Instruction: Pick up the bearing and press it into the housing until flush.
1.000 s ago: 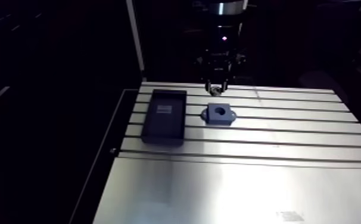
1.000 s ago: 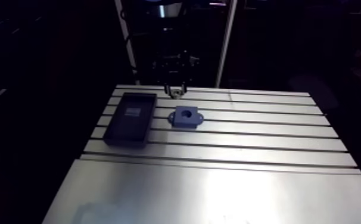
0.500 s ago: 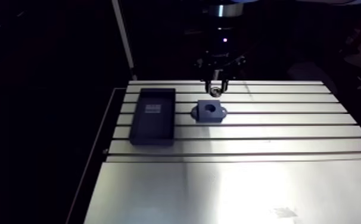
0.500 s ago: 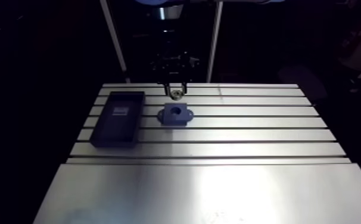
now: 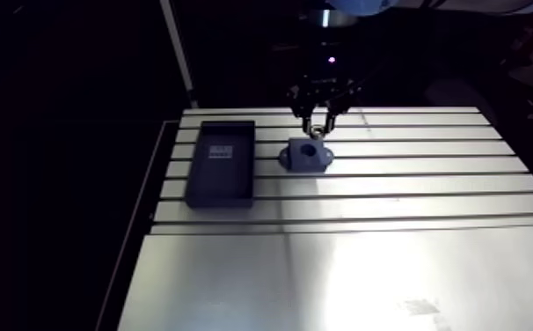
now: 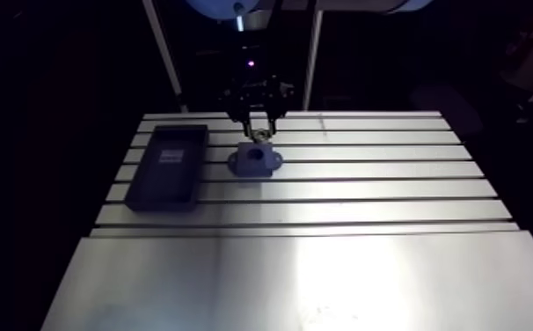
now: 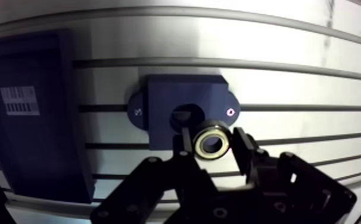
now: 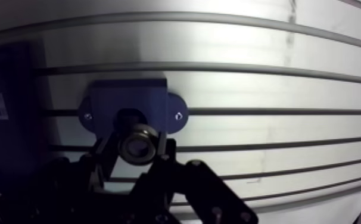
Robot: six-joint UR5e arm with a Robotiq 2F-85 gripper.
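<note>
Two fingers (image 7: 243, 149) of the hand (image 7: 214, 145) pinch a small metal bearing (image 7: 212, 143) by its outer ring, open only as wide as the bearing itself. It hangs in the air close above the blue housing (image 7: 165, 113), near the round bore; I cannot tell whether it is lined up. The housing sits on the far part of the slotted tabletop (image 5: 367, 264). A dark tray (image 5: 220, 180) with a white label lies to its left, apart from it.

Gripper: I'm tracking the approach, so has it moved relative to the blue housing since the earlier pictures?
Yes. In the arm view the gripper, shut on the silver ring bearing, has come nearer the dark blue housing from its far side.
</note>
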